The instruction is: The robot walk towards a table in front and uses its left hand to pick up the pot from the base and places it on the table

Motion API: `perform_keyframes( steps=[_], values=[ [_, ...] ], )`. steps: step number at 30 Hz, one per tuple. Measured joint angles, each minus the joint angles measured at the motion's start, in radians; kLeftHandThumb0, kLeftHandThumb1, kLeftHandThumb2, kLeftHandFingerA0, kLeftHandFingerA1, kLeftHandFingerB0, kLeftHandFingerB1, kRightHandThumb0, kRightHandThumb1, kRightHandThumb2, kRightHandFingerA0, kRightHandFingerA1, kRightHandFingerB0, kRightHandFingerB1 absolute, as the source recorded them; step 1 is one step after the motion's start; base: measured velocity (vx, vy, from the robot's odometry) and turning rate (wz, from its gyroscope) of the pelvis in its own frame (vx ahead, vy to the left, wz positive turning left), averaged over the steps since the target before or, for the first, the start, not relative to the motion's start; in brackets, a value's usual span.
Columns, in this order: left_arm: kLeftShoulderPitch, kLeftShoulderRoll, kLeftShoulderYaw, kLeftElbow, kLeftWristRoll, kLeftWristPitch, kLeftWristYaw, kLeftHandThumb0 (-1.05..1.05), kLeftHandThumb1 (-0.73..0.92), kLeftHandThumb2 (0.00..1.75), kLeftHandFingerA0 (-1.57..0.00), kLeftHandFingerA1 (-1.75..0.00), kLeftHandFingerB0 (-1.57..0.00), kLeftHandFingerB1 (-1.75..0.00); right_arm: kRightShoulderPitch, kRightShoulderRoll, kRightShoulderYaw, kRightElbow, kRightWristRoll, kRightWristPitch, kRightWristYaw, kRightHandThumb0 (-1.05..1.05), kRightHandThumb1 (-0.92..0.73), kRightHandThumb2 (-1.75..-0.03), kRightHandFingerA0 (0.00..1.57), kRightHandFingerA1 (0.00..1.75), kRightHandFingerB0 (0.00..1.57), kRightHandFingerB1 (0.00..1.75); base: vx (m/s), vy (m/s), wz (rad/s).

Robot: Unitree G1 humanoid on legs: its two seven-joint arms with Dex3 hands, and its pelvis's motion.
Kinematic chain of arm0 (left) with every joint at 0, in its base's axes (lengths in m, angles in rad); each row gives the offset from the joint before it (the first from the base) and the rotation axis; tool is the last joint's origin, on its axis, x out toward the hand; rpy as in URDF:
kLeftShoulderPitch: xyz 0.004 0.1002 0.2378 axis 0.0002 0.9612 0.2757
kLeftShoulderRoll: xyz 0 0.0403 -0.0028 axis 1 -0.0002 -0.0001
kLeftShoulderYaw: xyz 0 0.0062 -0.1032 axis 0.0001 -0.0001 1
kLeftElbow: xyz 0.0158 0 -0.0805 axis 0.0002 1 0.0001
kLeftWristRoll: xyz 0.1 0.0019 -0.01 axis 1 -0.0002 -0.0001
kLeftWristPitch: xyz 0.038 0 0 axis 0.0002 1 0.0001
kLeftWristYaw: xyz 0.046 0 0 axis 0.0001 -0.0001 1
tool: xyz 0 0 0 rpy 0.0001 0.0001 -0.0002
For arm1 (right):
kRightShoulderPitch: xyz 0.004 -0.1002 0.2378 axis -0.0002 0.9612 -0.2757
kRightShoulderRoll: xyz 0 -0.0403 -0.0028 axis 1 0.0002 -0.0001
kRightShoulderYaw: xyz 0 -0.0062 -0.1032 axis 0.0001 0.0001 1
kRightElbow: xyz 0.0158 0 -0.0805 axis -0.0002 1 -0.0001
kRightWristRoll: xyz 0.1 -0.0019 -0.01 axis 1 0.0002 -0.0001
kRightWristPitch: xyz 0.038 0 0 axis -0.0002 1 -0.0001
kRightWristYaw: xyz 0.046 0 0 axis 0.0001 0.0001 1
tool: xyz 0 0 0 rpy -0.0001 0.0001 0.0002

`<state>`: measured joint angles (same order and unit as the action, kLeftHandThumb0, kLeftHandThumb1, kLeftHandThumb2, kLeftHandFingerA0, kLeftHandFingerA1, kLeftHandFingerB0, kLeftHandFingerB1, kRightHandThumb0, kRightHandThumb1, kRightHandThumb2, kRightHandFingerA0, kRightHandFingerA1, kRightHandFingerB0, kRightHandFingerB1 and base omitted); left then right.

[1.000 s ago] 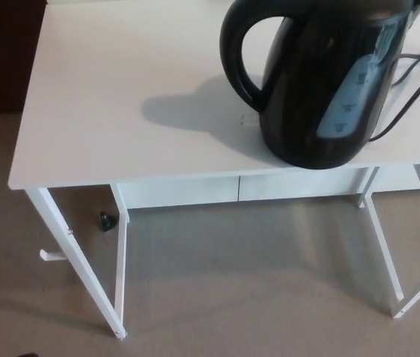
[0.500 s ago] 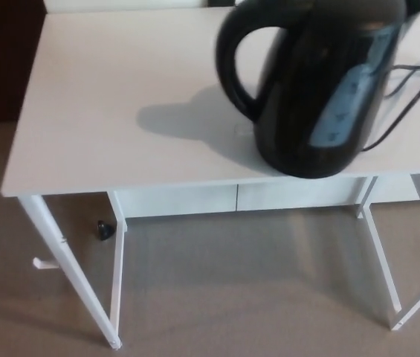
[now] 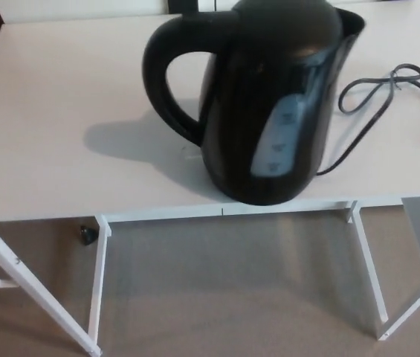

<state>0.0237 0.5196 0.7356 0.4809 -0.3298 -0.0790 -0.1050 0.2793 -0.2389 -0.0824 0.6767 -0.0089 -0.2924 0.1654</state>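
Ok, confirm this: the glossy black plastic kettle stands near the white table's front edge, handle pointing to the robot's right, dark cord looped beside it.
One error: in the head view the glossy black plastic kettle has its handle pointing to the robot's left. It does stand near the front edge of the white table, dark cord looped beside it.

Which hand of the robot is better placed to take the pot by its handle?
Probably the left. The handle of the pot points to the robot's left, while the cord lies on its right. Neither hand is in view.
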Motion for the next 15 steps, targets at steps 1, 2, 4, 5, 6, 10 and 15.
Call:
perform_keyframes(
  steps=[1, 2, 4, 5, 6, 10, 15],
  values=[
    [0.000, -0.002, -0.001, -0.042, -0.002, 0.009, 0.004, -0.32, 0.62, 0.58, -0.03, -0.35, -0.04, -0.25, 0.000, 0.000, 0.000, 0.000, -0.001, 0.000, 0.000, 0.07, -0.91, -1.28, 0.13, 0.55, 0.09, 0.54, 0.09, 0.145, -0.20],
    [0.000, -0.005, -0.003, -0.089, -0.003, 0.020, 0.009, -0.36, 0.63, 0.60, 0.00, -0.35, -0.02, -0.24, 0.000, 0.000, 0.000, 0.001, -0.001, 0.000, 0.000, 0.06, -0.91, -1.28, 0.12, 0.55, 0.08, 0.54, 0.09, 0.179, -0.31],
    [0.007, -0.022, -0.011, -0.161, -0.005, 0.047, 0.019, -0.39, 0.60, 0.64, 0.00, -0.34, -0.02, -0.22, -0.001, 0.003, -0.001, 0.002, -0.001, -0.002, -0.001, 0.06, -0.92, -1.29, 0.11, 0.55, 0.08, 0.53, 0.12, 0.221, -0.40],
    [0.012, -0.031, -0.017, -0.213, -0.007, 0.067, 0.027, -0.39, 0.61, 0.66, 0.00, -0.30, 0.00, -0.25, -0.002, 0.007, 0.000, 0.002, -0.001, -0.002, -0.001, 0.06, -0.92, -1.29, 0.12, 0.55, 0.08, 0.53, 0.11, 0.261, 0.07],
    [0.013, -0.036, -0.019, -0.231, -0.008, 0.074, 0.029, -0.39, 0.61, 0.66, 0.00, -0.30, 0.00, -0.25, -0.002, 0.009, 0.000, 0.002, -0.001, -0.002, 0.000, 0.06, -0.92, -1.29, 0.12, 0.55, 0.08, 0.53, 0.11, 0.257, 0.05],
    [0.037, -0.073, -0.031, -0.326, -0.011, 0.132, 0.047, -0.43, 0.57, 0.76, 0.00, -0.23, 0.00, -0.20, 0.000, 0.014, 0.000, 0.008, -0.001, -0.003, 0.001, 0.06, -0.92, -1.29, 0.11, 0.55, 0.08, 0.53, 0.08, 0.147, 0.11],
    [0.058, -0.098, -0.042, -0.359, -0.011, 0.168, 0.055, -0.52, 0.52, 0.93, 0.00, -0.18, 0.00, -0.05, -0.017, 0.016, -0.006, 0.014, 0.000, -0.003, 0.002, 0.06, -0.92, -1.29, 0.12, 0.55, 0.08, 0.54, 0.09, -0.035, 0.05]
  ],
)
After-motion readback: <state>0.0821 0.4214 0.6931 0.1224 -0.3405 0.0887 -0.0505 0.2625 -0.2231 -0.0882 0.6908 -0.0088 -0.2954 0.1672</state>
